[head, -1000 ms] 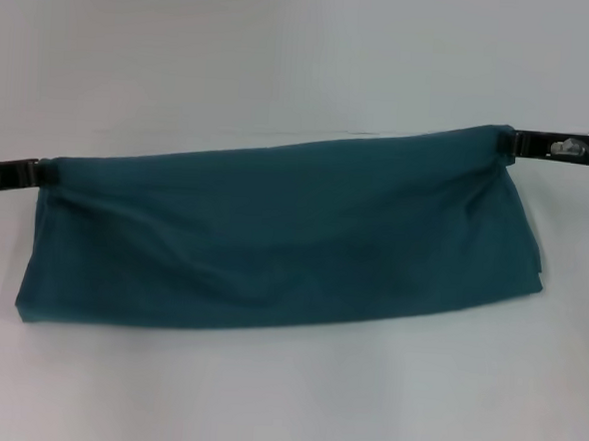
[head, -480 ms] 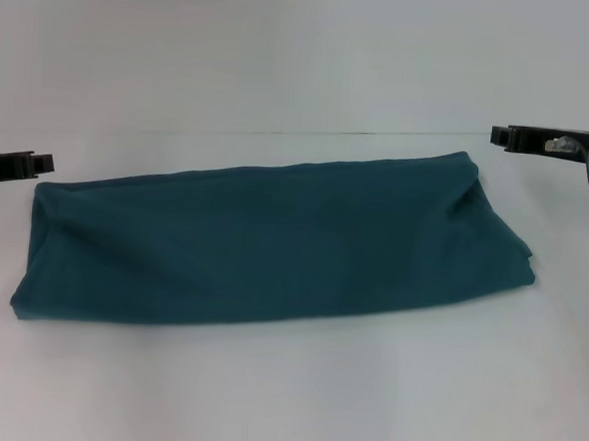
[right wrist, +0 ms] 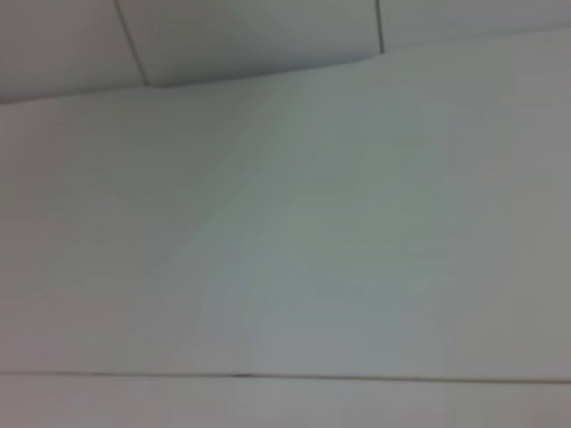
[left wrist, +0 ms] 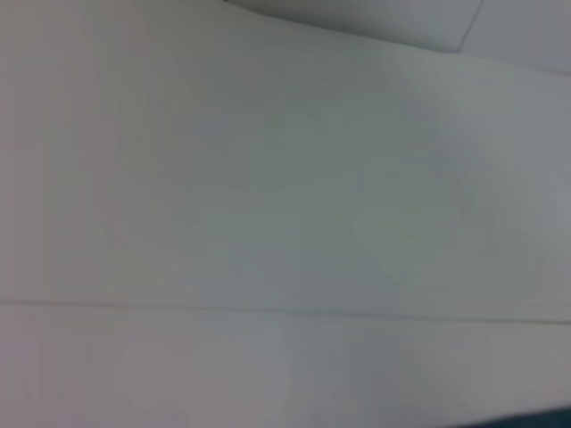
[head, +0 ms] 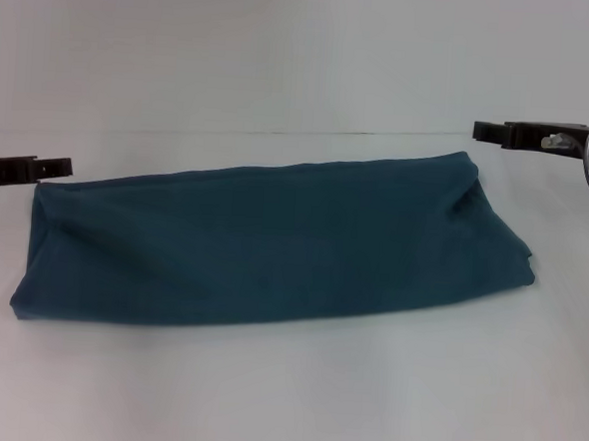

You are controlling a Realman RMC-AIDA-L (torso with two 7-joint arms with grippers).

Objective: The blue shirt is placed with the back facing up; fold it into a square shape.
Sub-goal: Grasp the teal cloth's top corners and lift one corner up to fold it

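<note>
The blue shirt (head: 273, 239) lies on the white table (head: 283, 400) as a long, plain teal band running from left to right, its right end slightly farther away. No lettering shows. My left gripper (head: 58, 166) hovers just past the shirt's far left corner, open and holding nothing. Beyond the far right corner my right gripper (head: 483, 131) hangs open and apart from the cloth. In the left wrist view only a thin sliver of the blue shirt (left wrist: 535, 421) shows at one edge. The right wrist view holds bare table and wall.
A thin seam crosses the white tabletop just behind the shirt. White tabletop stretches in front of the shirt and to both sides.
Both grippers let go of the shirt's far corners and drew back. The lifted far edge dropped, and the shirt now lies flat. Since half a second ago the grippers have edged slightly inward.
</note>
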